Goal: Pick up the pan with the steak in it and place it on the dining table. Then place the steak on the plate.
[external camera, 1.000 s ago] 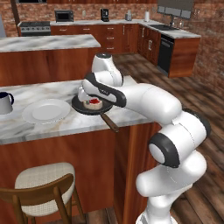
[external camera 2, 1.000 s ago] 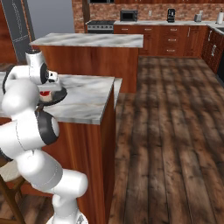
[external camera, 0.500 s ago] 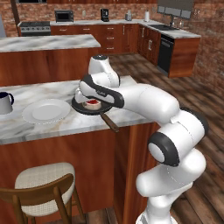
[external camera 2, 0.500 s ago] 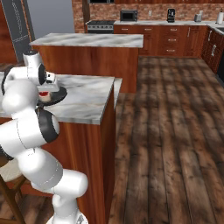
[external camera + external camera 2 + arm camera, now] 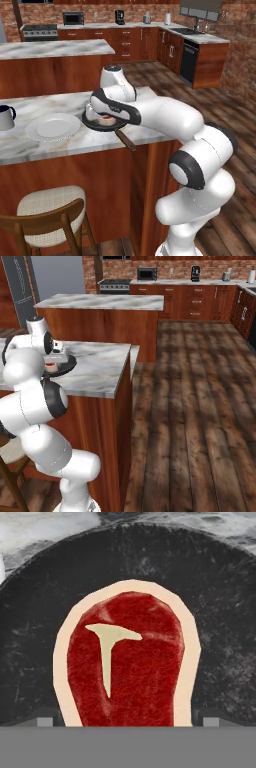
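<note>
The black pan [image 5: 95,124] sits on the dining table [image 5: 65,146] near its right end, its brown handle [image 5: 126,140] pointing over the front edge. The red steak [image 5: 127,662] with its pale fat rim lies in the pan [image 5: 225,637]. My gripper [image 5: 127,722] hangs open straight above the steak, one fingertip [image 5: 45,721] on each side of the meat, close to its rim. From the left base, my hand covers most of the steak [image 5: 104,120]. The white plate [image 5: 52,127] lies just left of the pan. From the right base, the pan [image 5: 66,365] shows beside my arm.
A dark-topped mug [image 5: 6,118] stands at the table's far left. A cushioned wooden stool [image 5: 47,207] stands under the table's front edge. A marble island [image 5: 55,49] lies behind, and kitchen cabinets [image 5: 150,37] line the back wall.
My hand has shifted slightly left and settled over the steak in the pan. The pan, plate and mug have not moved.
</note>
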